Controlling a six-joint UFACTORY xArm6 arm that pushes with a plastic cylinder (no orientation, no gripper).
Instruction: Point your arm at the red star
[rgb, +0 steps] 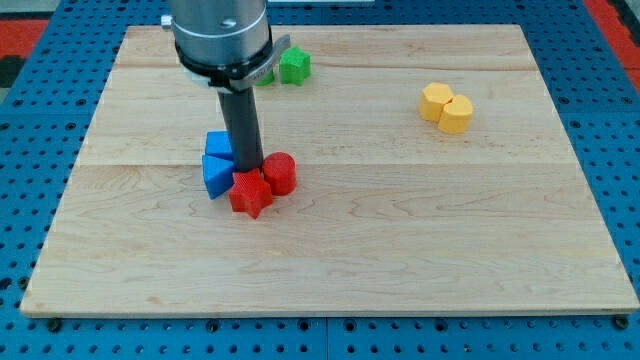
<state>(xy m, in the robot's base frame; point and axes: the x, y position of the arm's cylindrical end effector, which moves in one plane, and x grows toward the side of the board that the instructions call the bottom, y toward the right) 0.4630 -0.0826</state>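
A straight dark rod hangs down from a wide, ribbed metal cylinder over a pale wooden board (400, 250) with visible grain and plank seams. My tip (250, 168) has no jaws, so it neither opens nor closes and holds nothing; it comes down in the middle of a tight cluster of blocks.

Just below my tip, toward the view's bottom, sits the red star (250, 194), a matte, lumpy block with blunt points; whether my tip touches it cannot be told. Just to the tip's right, pressed against the star, is a red block (281, 172) of rounded, barrel-like shape. Just to the tip's left are two blue blocks, touching each other: a chunky angular one (216, 175) beside the star and a smaller cube-like one (218, 145) above it.

Farther toward the view's top, partly hidden behind the metal cylinder, is a green block (294, 67) with faceted sides. Well apart, toward the view's upper right, two yellow blocks (446, 107) with rounded, many-sided shapes sit touching. The board rests on a blue perforated surface (40, 200).
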